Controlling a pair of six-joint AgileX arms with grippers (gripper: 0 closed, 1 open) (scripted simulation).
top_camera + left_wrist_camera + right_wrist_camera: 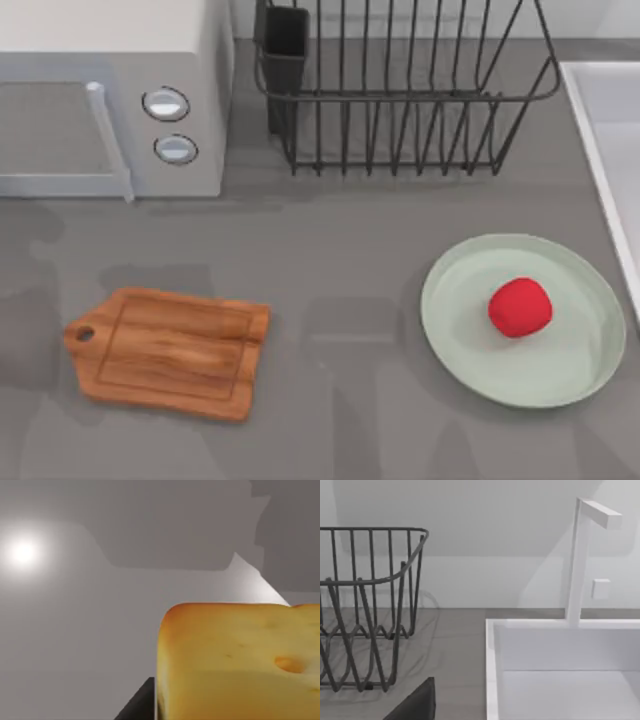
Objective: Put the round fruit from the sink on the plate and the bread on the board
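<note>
The red round fruit (520,307) lies on the mint-green plate (450,340) at the table's right. At the front left lies the brown wooden board (170,350), bare, its handle pointing left. The bread (240,660), golden on top with pale yellow sides, sits very close in the left wrist view. It is right against one dark finger (139,706) of my left gripper, which is shut on it. The pale sink (600,130) runs along the right edge, and its basin (492,670) looks bare in the right wrist view. One dark finger (415,705) of my right gripper points toward the sink.
A grey microwave (110,100) stands at the back left. A black wire dish rack (400,90) stands at the back middle, and the dish rack (365,605) is beside the sink. A white faucet (580,555) rises behind the basin.
</note>
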